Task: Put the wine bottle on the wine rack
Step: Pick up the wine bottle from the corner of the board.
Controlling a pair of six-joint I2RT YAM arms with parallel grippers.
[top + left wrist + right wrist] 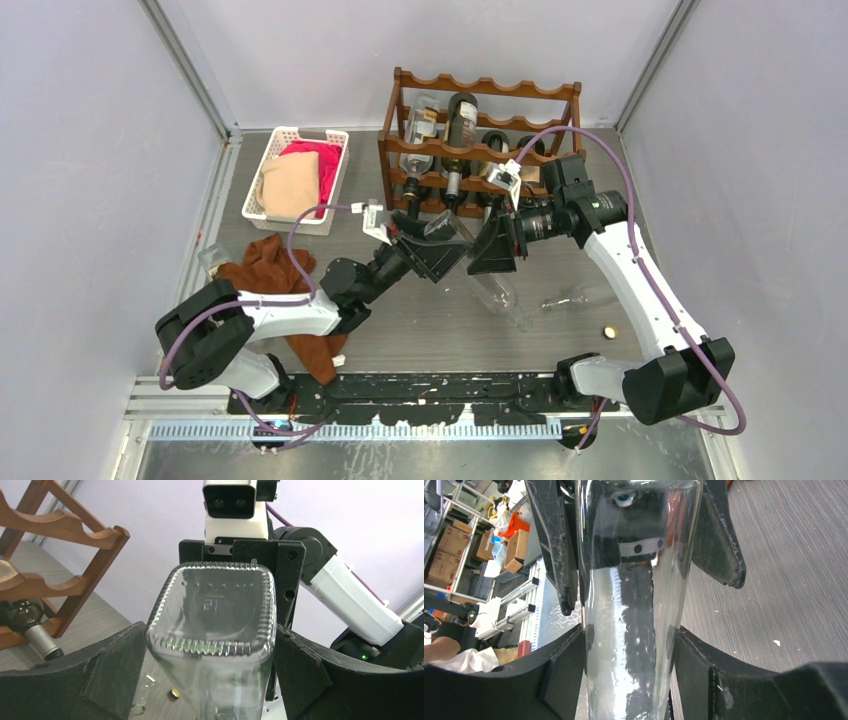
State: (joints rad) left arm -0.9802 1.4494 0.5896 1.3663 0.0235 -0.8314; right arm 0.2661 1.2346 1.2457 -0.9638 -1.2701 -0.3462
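Observation:
The wine bottle (497, 290) is clear glass and hangs tilted above the table in front of the wine rack (487, 88), a dark reddish-brown rack with wavy rails. My left gripper (440, 245) holds it at its squarish base (212, 610), a finger against each side. My right gripper (492, 250) is shut on the bottle's body (624, 605), both pads pressed to the glass. The neck points down and to the right, toward the table. In the left wrist view the rack (65, 525) stands to the left. It holds a clear bottle (420, 130) and a dark one (460, 120).
At the back left, a white basket (275, 150) holds pink and tan cloths. A brown cloth (270, 270) lies beside the left arm. A wine glass (565, 300) lies on its side near the bottle's neck. A small bottle cap (608, 331) rests to its right.

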